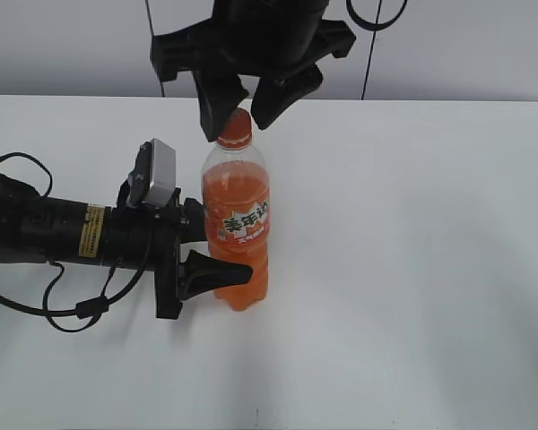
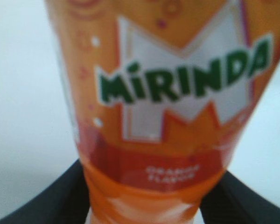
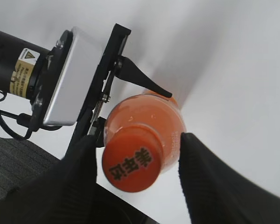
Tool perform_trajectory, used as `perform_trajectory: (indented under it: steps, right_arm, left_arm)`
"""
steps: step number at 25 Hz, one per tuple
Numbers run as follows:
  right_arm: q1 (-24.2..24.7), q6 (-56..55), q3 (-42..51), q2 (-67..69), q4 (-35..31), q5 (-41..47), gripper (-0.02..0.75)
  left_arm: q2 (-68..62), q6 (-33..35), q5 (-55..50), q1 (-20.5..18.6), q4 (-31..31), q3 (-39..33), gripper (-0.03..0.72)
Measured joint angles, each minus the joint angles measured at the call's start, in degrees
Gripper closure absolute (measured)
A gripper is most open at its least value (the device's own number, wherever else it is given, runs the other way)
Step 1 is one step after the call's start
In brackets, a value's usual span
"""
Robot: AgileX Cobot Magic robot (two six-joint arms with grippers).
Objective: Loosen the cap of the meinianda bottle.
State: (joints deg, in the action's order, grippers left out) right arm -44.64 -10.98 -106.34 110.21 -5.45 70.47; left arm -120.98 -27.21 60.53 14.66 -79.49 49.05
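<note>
right pincer (image 1: pixel 240 106): spread, unclenched, straddling the cap (image 1: pixel 235 128) just below it | left pincer (image 1: pixel 217 246): clenched on the meinianda bottle (image 1: pixel 237 215) at label height | bottle: upright on the bench (image 1: pixel 412 269), axis vertical | right arm nearer the cap

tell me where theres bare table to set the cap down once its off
The table right of the meinianda bottle is bare out to the edge, and so is the strip in front of it. It is crowded left of the bottle, where the left gripper and its cable lie, and above the cap, where the right gripper straddles it.
</note>
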Motion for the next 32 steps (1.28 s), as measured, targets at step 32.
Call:
perform_trajectory:
  steps: [32]
  right_arm:
    - [0.0,90.8,-0.2,-0.1,-1.6,0.4,0.463]
  left_arm:
    - [0.0,0.2,0.0,0.0,-0.2,0.0,0.277]
